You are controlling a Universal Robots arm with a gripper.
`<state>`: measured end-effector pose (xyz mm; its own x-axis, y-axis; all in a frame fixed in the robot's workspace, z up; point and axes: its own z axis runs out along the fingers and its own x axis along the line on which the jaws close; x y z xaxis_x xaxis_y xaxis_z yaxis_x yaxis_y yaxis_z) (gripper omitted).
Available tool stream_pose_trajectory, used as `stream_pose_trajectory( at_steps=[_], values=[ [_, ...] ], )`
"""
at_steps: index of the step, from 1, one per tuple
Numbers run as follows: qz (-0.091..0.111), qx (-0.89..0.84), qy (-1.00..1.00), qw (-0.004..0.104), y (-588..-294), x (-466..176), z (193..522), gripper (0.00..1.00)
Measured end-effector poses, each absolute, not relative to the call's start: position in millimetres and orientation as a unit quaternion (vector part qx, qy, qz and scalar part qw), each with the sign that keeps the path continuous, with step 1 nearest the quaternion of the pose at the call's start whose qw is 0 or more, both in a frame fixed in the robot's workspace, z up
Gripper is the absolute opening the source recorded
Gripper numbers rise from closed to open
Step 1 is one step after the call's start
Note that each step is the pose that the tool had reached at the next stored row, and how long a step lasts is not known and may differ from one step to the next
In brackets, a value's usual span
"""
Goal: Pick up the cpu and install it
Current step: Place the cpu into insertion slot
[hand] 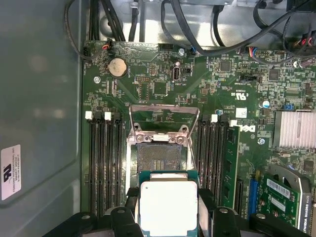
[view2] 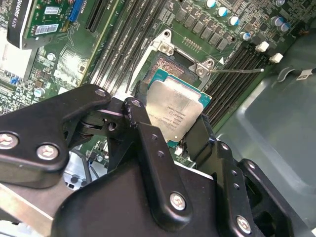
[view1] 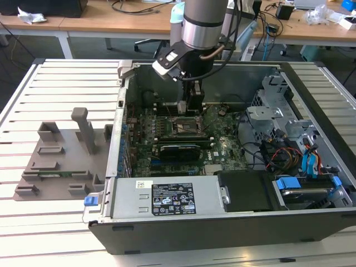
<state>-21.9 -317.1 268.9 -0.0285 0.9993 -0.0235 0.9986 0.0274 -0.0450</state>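
Above the open socket [hand: 160,158], the gripper [hand: 168,200] clamps the cpu [hand: 168,210] by 2 edges, lid upward.

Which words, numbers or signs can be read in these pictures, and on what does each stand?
Power supply label: print too small to read.
Engraving on the cpu: too fine to read.
Case wall sticker: too small to read.
Graphics card sticker: too small to read.
Graphics card edge: "NVIDIA QUADRO".
Motherboard: "DELL".
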Motion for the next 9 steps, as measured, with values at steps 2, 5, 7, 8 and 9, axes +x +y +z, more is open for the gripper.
stream_pose_trajectory(
  at_steps=[2, 5, 7, 8, 9],
  values=[
    [0.024, -0.697, -0.717, 0.007, -317.1, -21.9, 267.6, 0.55],
    [0.024, -0.697, -0.717, 0.007, -317.0, -21.9, 265.6, 0.55],
    [0.024, -0.697, -0.717, 0.007, -317.0, -21.9, 264.0, 0.55],
    [0.024, -0.697, -0.717, 0.007, -316.9, -21.9, 263.1, 0.55],
    [0.024, -0.697, -0.717, 0.007, -316.9, -21.9, 262.6, 0.55]
  ],
)
